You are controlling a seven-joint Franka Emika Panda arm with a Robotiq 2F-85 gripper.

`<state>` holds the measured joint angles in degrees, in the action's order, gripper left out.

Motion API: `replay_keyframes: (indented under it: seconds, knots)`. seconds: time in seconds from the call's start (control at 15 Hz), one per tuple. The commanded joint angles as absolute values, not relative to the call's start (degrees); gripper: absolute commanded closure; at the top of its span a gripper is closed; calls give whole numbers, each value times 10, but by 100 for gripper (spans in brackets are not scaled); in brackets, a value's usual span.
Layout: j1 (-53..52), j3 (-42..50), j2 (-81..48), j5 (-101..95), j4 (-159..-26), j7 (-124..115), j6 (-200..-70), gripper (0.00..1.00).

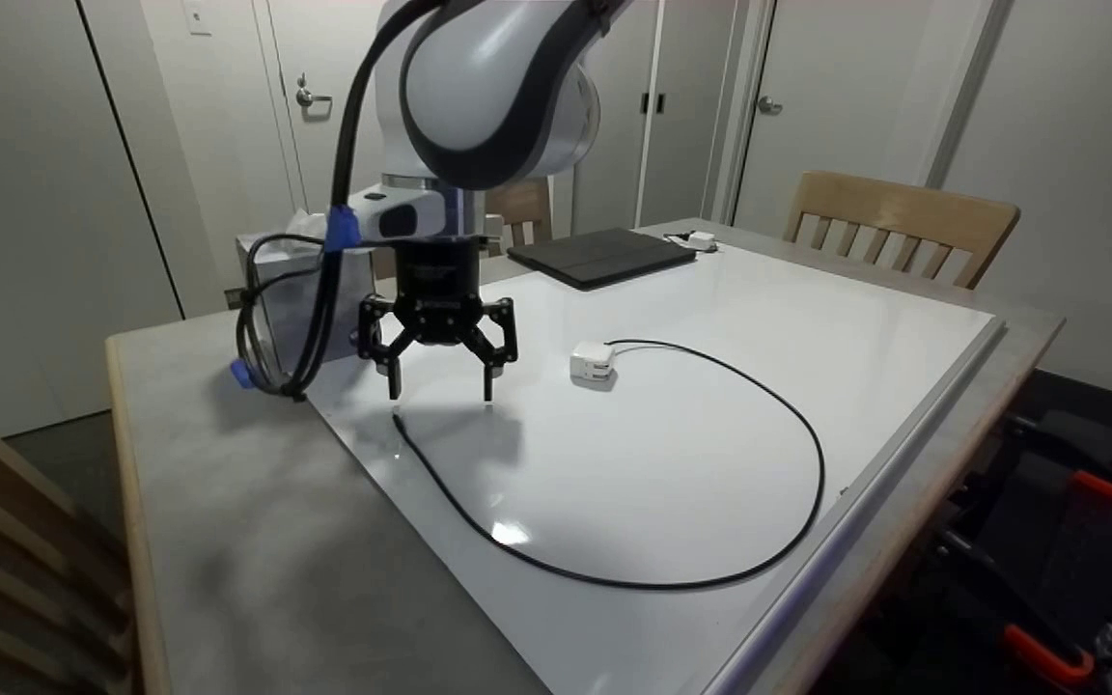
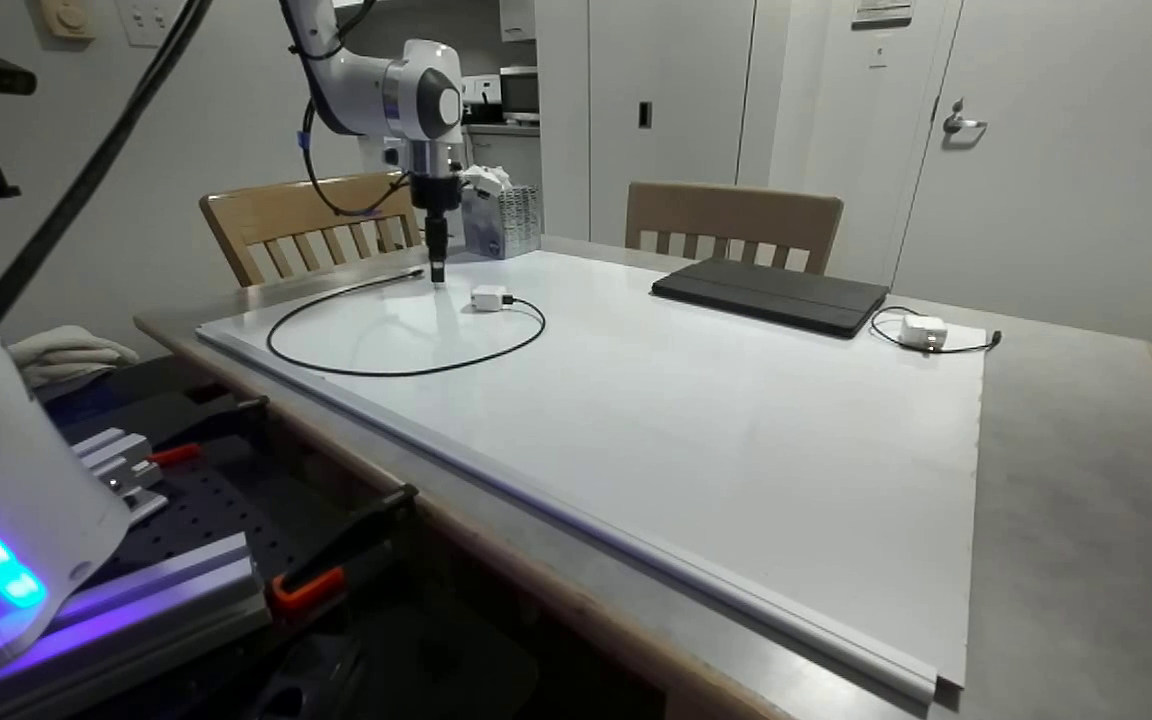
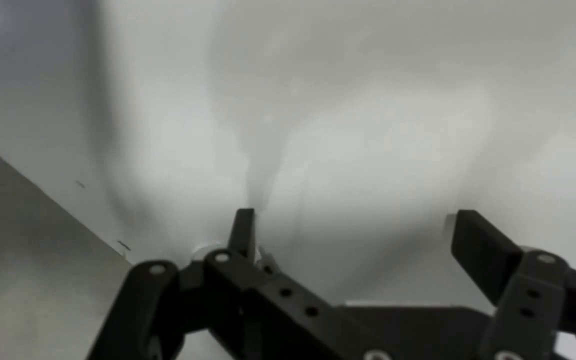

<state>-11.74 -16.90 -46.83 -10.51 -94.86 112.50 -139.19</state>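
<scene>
1. Nearest the wrist camera, the tool (image 3: 356, 215) points down with its fingers apart, the white board (image 2: 706, 440) showing between them.
2. The white charger (image 1: 592, 361) lies on the board, which rests on the gray surface (image 1: 286, 541); the tool hangs above the board, near the charger and to one side of it.
3. From the charger a black cable (image 1: 648, 586) sweeps out in a wide loop, its free end lying on the tool's side of the charger.
4. That end is near one of the tool's fingers, lower than its tip, and apart from it in both exterior views.
5. Beyond the charger, in an exterior view, stands a tissue box (image 2: 521, 222).
6. Well apart from the charger lies a flat black case (image 2: 771, 293), with a second white adapter (image 2: 923, 332) past it.
</scene>
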Motion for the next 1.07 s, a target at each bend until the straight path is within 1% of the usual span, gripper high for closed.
replay_keyframes:
  seconds: [0.0, 0.47, 0.8, 1.0]
  knots:
    - [-126, -153, -456, -96, -952, 1046, -1390, 0]
    - [-120, -149, -435, -100, -979, 909, -1403, 0]
    - [-128, -126, -419, -112, -995, 773, -1404, 0]
    - [-112, -136, -405, -138, -1021, 790, -1410, 0]
